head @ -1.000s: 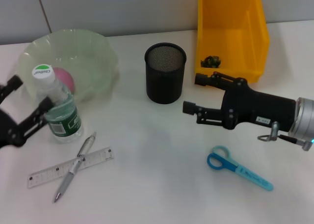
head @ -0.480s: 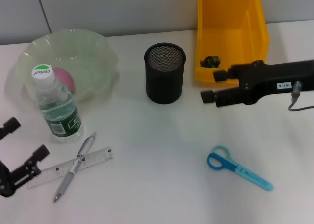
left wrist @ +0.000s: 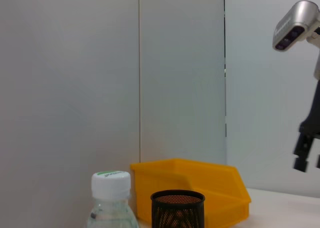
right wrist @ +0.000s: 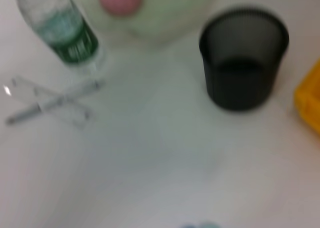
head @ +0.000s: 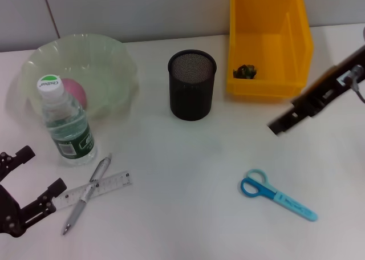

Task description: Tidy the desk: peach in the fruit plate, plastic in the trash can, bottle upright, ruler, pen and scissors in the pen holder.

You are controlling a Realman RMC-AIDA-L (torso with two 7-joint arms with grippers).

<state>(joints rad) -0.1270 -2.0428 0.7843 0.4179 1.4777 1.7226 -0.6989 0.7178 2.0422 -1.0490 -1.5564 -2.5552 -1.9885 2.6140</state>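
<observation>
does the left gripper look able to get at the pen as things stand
Probably yes: the left gripper is open, though well above the table and not pointed down at the pen, which lies across the ruler with nothing between them.

White matte desk surface (head: 182,214), evenly lit, with only soft, faint shadows. Behind its far edge stands a pale grey panelled wall (head: 142,12); a thin dark vertical seam (head: 50,12) divides the panels. In the left wrist view the wall (left wrist: 70,78) shows two vertical joints, possibly separate partition boards.
</observation>
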